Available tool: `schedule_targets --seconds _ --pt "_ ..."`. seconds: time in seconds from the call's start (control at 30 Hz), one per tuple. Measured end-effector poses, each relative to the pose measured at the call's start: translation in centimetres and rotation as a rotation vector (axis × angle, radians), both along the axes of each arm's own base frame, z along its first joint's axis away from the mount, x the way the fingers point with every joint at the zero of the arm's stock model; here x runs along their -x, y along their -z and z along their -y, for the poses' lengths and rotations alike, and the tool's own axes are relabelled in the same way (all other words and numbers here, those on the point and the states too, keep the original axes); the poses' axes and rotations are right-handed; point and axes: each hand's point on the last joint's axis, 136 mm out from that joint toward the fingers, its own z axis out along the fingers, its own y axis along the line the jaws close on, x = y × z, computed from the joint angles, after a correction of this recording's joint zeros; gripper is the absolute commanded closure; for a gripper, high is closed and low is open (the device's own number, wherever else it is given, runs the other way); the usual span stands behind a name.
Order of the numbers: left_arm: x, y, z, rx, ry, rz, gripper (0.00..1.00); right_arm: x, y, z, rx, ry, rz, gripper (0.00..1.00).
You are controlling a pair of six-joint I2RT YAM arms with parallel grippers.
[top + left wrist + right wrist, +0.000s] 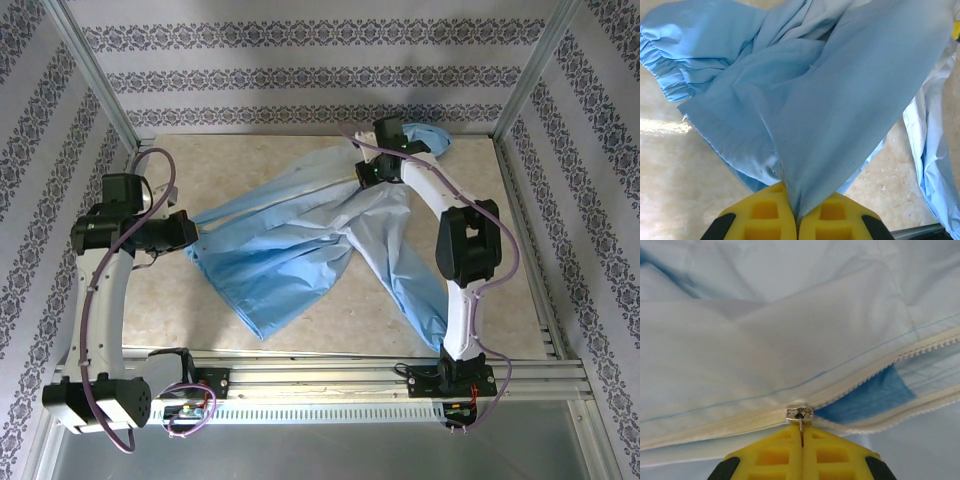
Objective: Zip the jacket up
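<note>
Top external: jacket point(300, 240) lies crumpled across the middle of the tan table point(250, 160), between the two arms; one sleeve point(420, 300) trails toward the right arm's base; hood point(432, 136) bunched at the far edge, behind the right wrist. Left gripper point(192, 232) sits at the jacket's left edge; right gripper point(380, 172) at the garment's far end, near the hood.

Left wrist: yellow fingers point(765, 215) pressed together on a fold of blue fabric; cloth fans up and away from the pinch; gathered elastic cuff point(660, 65) rests on the table at upper left.

Right wrist: yellow pads point(835, 455) pinched on the small metal pull tab point(801, 427) of the zipper slider point(799, 414); white zipper strip point(715, 427) joined left of the slider; right of it the two rows of teeth stand parted, darker blue lining point(865, 400) showing in the gap.
</note>
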Motion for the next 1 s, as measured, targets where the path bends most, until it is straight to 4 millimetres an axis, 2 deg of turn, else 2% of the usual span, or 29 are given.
schedule_targets --seconds 0.07,0.13,0.4,0.57,0.67,0.87,1.0 --pt "0.3 -0.3 -0.1 -0.002 -0.007 0.01 1.0 -0.7 0.8 0.1 0.0 0.009 -0.012 1.0" --pt "0.6 -0.5 -0.3 -0.004 -0.016 0.015 1.0 -1.8 0.3 0.3 -0.005 0.021 0.007 1.0" --pt "0.7 -1.0 -0.7 -0.001 -0.032 0.02 1.0 -5.4 -4.9 2.5 -0.033 0.076 0.134 1.0" --pt "0.3 -1.6 -0.6 0.013 -0.016 0.032 1.0 -6.2 -6.4 4.4 -0.059 0.099 0.15 1.0" --pt "0.1 -1.7 -0.9 0.01 -0.021 0.029 1.0 -7.0 -6.7 5.9 -0.064 0.119 0.156 1.0" --pt "0.3 -1.8 -1.2 0.008 -0.028 0.026 1.0 -8.9 -5.8 11.7 -0.069 0.208 0.153 1.0" --pt "0.2 -1.8 -0.9 0.024 -0.016 0.024 1.0 -8.8 -4.8 12.1 -0.1 0.199 0.114 1.0"
